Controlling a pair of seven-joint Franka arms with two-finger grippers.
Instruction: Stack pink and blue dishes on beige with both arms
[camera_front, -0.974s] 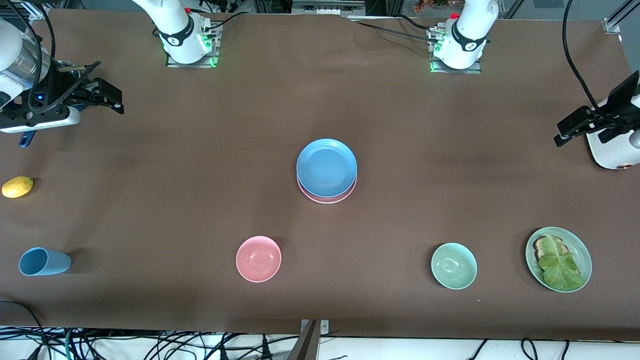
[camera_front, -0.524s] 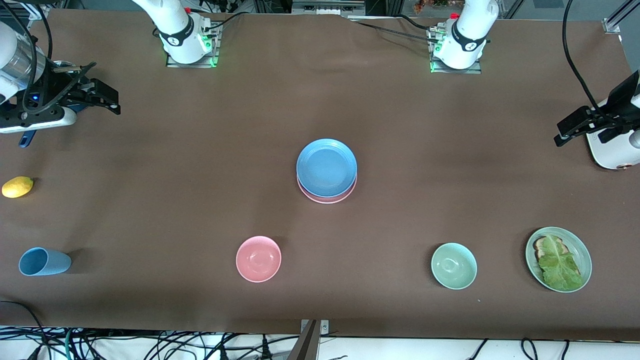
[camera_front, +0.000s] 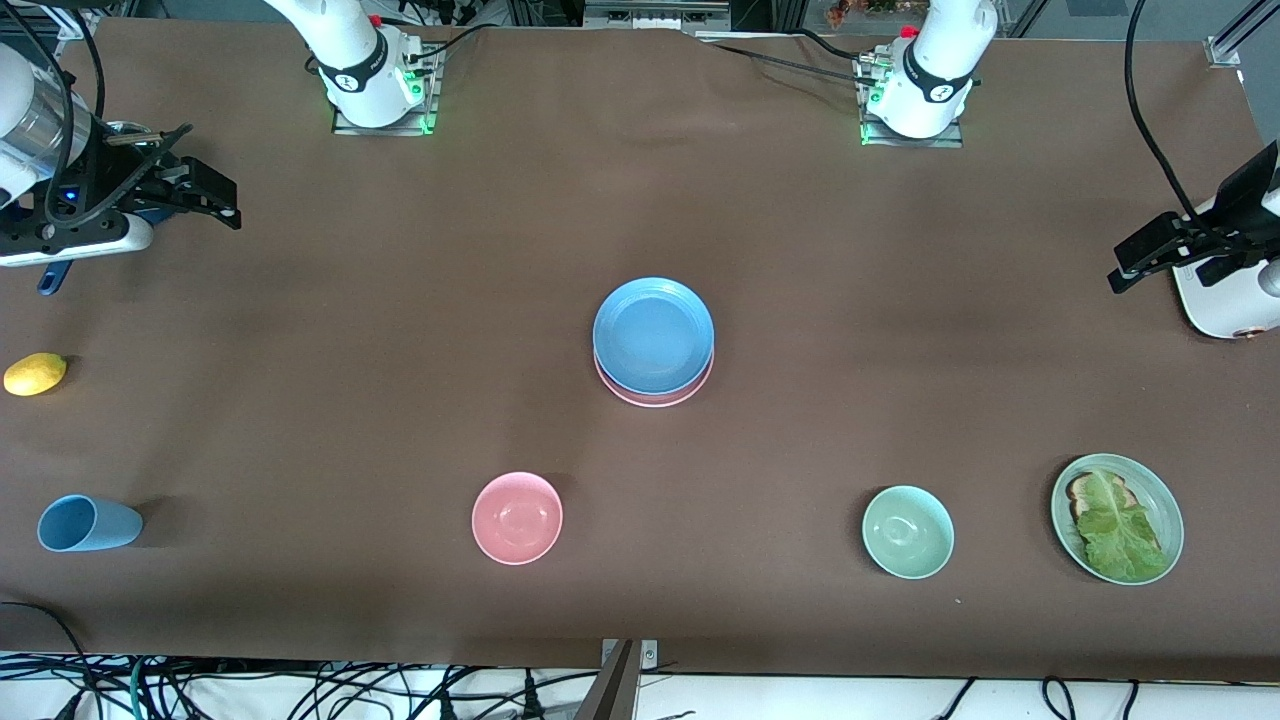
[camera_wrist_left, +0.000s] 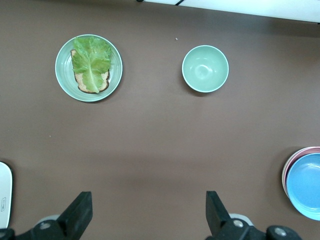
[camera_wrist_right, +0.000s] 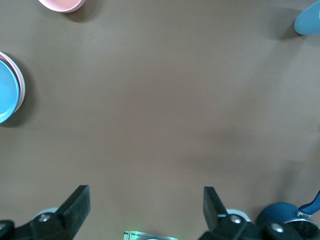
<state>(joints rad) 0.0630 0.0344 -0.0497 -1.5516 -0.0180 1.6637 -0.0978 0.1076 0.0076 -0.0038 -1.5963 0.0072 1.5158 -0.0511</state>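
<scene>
Lying mid-table, blue plate (camera_front: 653, 335) atop pink plate (camera_front: 655, 395), well apart from both spread hands (camera_front: 205, 190) (camera_front: 1150, 255)

You are looking at a robotics lab bench, not a kitchen. The table (camera_front: 300, 330) wears one plain brown cover, and two white arm bases (camera_front: 375, 85) are bolted to metal plates along its edge farthest from the front camera, each lit green at the foot. Off the table's edge nearest that camera, loose black cables (camera_front: 250, 690) tangle over a white floor. Aluminium framing (camera_front: 640, 12) stands between the two bases, and tableware such as the pink bowl (camera_front: 517, 517) sits spaced out like test props.
</scene>
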